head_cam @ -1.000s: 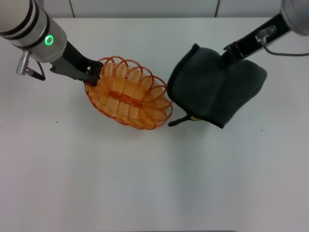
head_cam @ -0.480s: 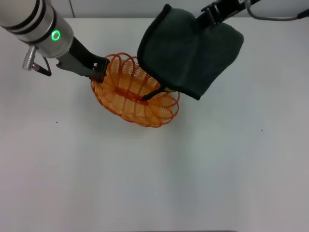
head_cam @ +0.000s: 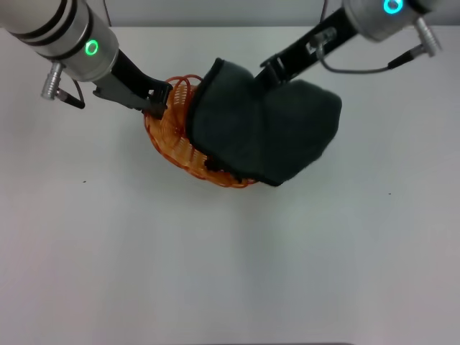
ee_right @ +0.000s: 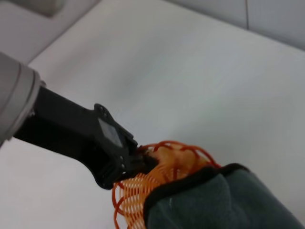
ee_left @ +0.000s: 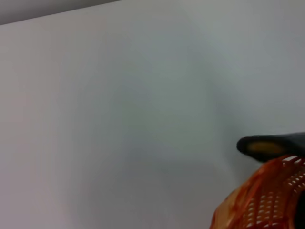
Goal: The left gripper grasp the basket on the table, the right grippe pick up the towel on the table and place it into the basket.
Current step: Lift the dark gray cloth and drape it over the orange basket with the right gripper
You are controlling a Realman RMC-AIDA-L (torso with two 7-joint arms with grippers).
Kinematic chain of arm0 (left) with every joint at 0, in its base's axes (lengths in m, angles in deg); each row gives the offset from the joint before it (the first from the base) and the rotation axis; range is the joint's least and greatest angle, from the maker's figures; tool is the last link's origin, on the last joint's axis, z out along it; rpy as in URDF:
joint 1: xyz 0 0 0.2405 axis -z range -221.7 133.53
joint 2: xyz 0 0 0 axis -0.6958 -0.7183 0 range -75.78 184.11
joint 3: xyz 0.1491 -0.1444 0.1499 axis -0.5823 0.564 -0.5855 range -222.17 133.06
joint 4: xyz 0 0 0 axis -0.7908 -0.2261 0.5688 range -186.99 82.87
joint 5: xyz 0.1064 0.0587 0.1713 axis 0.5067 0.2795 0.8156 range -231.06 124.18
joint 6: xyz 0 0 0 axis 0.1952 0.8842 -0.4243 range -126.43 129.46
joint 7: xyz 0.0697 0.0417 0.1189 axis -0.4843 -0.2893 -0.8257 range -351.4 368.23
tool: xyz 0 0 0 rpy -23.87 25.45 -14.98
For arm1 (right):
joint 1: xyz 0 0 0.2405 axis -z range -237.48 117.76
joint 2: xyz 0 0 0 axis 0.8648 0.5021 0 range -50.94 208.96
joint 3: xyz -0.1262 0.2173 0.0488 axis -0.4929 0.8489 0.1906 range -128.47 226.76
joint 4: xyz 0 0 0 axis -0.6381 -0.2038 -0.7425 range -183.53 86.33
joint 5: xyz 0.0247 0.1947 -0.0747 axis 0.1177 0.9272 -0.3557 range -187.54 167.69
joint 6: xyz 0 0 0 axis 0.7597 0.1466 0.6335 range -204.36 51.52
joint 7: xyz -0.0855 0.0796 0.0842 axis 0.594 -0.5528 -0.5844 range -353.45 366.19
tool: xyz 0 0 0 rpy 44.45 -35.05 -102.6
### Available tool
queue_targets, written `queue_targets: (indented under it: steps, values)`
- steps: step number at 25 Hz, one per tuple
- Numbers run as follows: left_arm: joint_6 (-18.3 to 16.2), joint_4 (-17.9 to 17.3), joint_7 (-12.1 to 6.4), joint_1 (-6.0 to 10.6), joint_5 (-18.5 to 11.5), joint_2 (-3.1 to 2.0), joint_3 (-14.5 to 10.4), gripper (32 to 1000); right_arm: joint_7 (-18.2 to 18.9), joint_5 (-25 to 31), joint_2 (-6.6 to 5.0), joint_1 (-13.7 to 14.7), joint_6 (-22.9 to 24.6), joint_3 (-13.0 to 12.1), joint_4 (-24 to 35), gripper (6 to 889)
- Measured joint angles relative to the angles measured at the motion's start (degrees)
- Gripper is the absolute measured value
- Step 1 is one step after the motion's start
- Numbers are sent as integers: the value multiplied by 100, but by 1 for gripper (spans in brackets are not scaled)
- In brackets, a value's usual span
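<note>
Over the far middle of the table, the towel hangs from the right grippe and covers most of the basket. This cloth is soft and limp: it folds by its own weight and takes no fixed shape, so I judge it light and not fragile, and it will drape wherever it is released. The black fingers are closed on the plain middle of the towel, away from the black edging, which seems a less good place because the hem is thicker and less slippery than the plain dark grey surface. Its right part lies outside the basket rim, so it may slide out if dropped like this.

The basket is of thin orange wire with a looped scalloped rim, oval, open and probably light; it is stiff, but such wire can bend under a hard squeeze. The left gripper pinches this rim at the far left side, fingers closed on the loops, as the right wrist view also shows. Without that hold the basket could slide easily on the smooth white tabletop
</note>
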Motion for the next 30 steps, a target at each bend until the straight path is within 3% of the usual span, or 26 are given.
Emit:
queue_targets:
  steps: [5,9,14,30]
  values:
    - [23,-9,-17,34,-78,0,-23,74,306,8,0,-232,-293,-5,-967,8]
    - [41,-9,-118,50,-310,-1,-25,74,490,15,0,-324,-464,-3,-1312,8]
    - [48,-26,-145,61,-389,-3,-25,73,661,19,0,-464,-647,15,-1663,8]
    - [57,-10,-234,83,-550,-2,-16,74,754,182,-10,-582,-697,71,-1856,9]
